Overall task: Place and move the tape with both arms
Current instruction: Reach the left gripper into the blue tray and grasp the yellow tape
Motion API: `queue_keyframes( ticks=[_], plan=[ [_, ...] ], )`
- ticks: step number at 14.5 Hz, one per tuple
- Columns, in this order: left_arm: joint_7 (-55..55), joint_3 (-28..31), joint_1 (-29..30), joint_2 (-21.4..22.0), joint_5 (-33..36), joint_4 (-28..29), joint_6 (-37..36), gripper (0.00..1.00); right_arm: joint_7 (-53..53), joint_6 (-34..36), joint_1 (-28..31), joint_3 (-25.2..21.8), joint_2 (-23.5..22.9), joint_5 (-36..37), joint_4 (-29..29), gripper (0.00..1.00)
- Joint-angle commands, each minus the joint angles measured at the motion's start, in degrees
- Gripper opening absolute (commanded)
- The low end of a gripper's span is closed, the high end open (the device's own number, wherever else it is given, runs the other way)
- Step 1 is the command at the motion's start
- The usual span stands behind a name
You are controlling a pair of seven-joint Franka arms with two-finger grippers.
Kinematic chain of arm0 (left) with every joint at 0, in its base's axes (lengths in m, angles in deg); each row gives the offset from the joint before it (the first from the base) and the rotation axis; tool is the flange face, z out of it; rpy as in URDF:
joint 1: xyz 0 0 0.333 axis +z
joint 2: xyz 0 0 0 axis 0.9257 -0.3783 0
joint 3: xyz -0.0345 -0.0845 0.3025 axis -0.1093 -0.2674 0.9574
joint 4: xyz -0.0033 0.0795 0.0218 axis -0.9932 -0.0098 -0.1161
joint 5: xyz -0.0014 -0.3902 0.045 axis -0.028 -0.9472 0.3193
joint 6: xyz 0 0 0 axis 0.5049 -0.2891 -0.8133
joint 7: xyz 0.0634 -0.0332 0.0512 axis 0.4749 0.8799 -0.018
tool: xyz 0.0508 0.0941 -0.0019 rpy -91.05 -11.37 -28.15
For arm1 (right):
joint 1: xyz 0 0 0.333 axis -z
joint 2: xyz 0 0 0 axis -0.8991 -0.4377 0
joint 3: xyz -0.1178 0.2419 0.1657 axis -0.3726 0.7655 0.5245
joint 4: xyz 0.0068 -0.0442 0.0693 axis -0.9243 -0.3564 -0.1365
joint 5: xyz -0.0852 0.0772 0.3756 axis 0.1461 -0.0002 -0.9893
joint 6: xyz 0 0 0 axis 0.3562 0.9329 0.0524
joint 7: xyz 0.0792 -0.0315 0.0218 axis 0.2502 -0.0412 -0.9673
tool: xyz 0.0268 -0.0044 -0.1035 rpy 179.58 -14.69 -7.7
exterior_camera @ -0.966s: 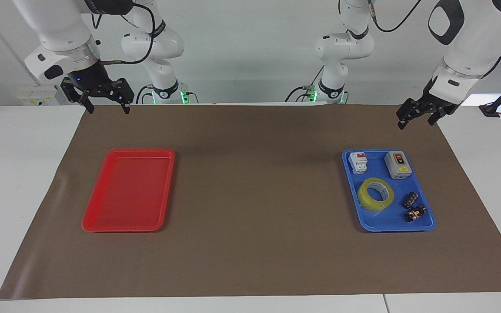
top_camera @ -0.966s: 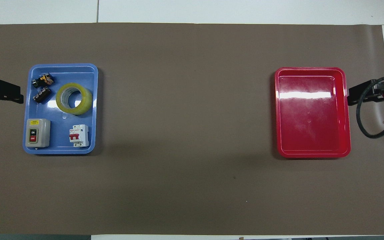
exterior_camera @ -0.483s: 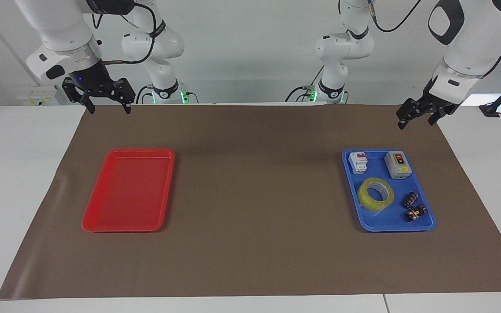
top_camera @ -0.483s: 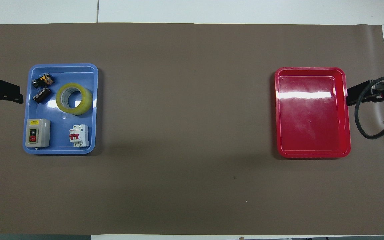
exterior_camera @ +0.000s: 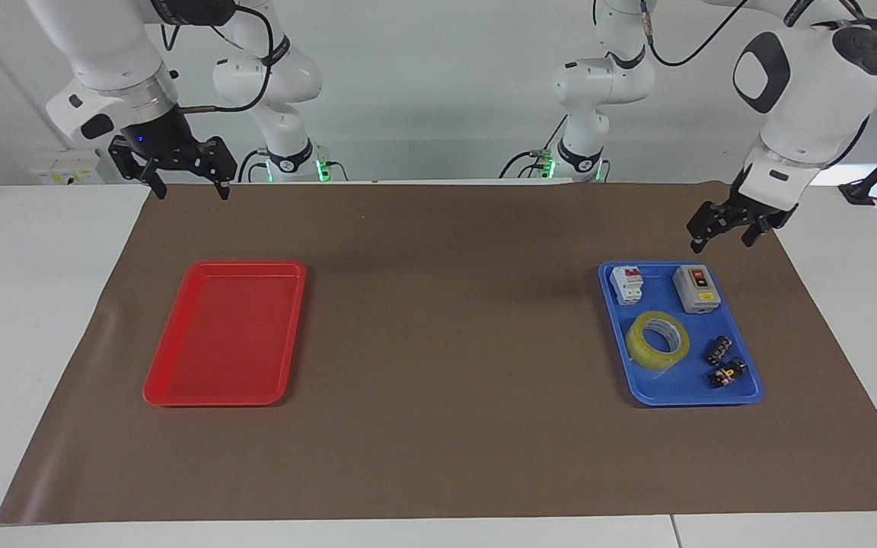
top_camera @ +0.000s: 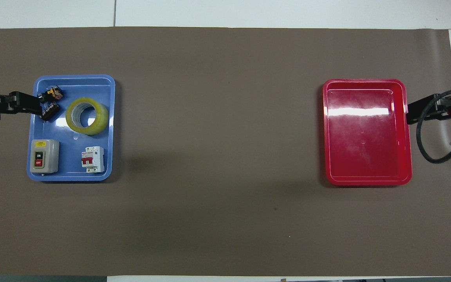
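Note:
The yellow tape roll [exterior_camera: 640,346] lies flat in the blue tray [exterior_camera: 686,384] at the left arm's end of the table; it also shows in the overhead view [top_camera: 102,117]. My left gripper [exterior_camera: 720,242] hangs open and empty in the air over the tray's outer edge [top_camera: 33,129], apart from the tape. In the overhead view the left gripper [top_camera: 33,107] covers that edge by the small black parts. My right gripper [exterior_camera: 189,192] is open and empty, up over the mat's end beside the red tray [exterior_camera: 225,335]. It waits there [top_camera: 408,113].
The blue tray also holds a grey switch box [exterior_camera: 696,288], a white breaker [exterior_camera: 626,285] and two small black parts [exterior_camera: 719,351]. The red tray [top_camera: 366,133] holds nothing. A brown mat [exterior_camera: 446,342] covers the table.
My left gripper has come down and moved in toward the blue tray, now over its outer edge. The right gripper, tape and trays have stayed put.

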State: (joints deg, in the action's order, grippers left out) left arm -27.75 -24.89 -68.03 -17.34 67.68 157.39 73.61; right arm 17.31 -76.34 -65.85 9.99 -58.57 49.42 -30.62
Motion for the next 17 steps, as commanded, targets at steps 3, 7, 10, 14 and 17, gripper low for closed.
queue_keyframes(
  ticks=[3,7,10,14,17],
  plan=[
    [0.4,0.05,0.43,-4.88,1.47,3.96,10.08,0.97,-1.06,0.61,0.48,0.38,0.2,-0.09,-0.33,1.0],
    [0.4,0.05,1.48,-9.2,1.47,7.55,20.79,0.96,-1.15,0.61,0.48,0.38,0.2,-0.18,-0.42,1.0],
    [0.31,0.05,2.1,-11.13,1.47,12.56,29.94,0.95,-1.24,0.61,0.48,0.38,0.2,-0.18,-0.42,1.0],
    [0.05,0.14,2.1,-13.51,1.47,15.12,34.61,0.84,-1.24,0.61,0.48,0.38,0.2,-0.18,-0.42,1.0],
    [-0.3,0.05,2.01,-13.51,1.47,16.88,35.76,0.0,-1.24,0.61,0.48,0.38,0.2,-0.18,-0.42,1.0]
  ],
)
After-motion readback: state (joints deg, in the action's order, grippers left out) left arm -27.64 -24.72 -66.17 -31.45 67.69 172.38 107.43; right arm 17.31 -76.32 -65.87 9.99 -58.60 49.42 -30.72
